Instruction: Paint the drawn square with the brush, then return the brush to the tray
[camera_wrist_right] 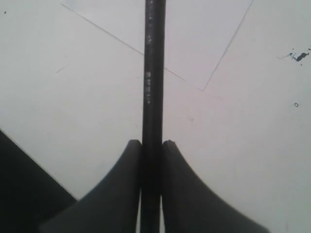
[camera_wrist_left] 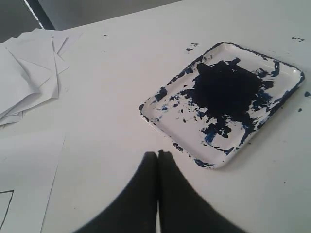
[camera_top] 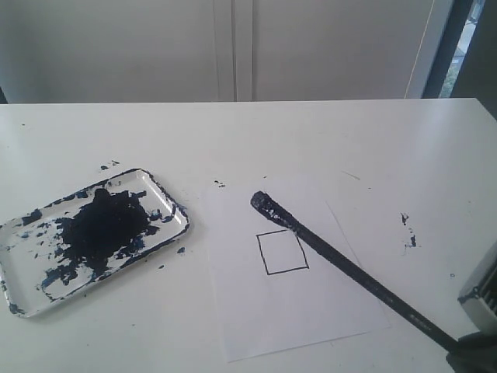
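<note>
The brush (camera_top: 349, 268) slants over the paper, its paint-clotted tip (camera_top: 268, 206) just beyond the far left corner of the drawn square (camera_top: 283, 252), whose inside is white. My right gripper (camera_wrist_right: 151, 143) is shut on the brush (camera_wrist_right: 153, 87) handle; in the exterior view it sits at the bottom right corner (camera_top: 470, 353). The tray (camera_top: 165, 203), blotched with dark paint and a big blob, lies at the left. My left gripper (camera_wrist_left: 158, 154) is shut with nothing in it, a short way from the tray (camera_wrist_left: 165, 124) rim; it does not appear in the exterior view.
The white paper sheet (camera_top: 295, 311) holding the square lies mid-table. Paint specks (camera_top: 409, 233) dot the table right of it. A stack of loose white sheets (camera_wrist_left: 29, 77) lies beyond the left gripper. The table's dark edge (camera_wrist_right: 24, 194) shows beside the right gripper.
</note>
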